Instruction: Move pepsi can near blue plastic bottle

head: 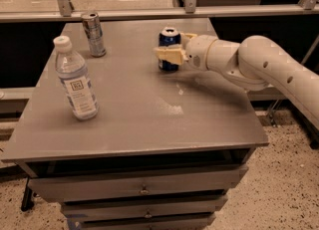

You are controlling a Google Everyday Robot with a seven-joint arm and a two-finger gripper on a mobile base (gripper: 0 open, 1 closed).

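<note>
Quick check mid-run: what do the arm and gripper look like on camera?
The arm is smooth and white, made of rounded, bulbous segments, with small dark dots along its forearm; no cables or markings show. The gripper, at the pepsi can, is pale cream-yellow.

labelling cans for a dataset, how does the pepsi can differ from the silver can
The pepsi can is dark blue; the silver can is grey. The pepsi can is shorter and wider, the silver can slimmer and taller. The gripper is at the pepsi can; the silver can stands apart from it. Both stand upright on the table.
</note>
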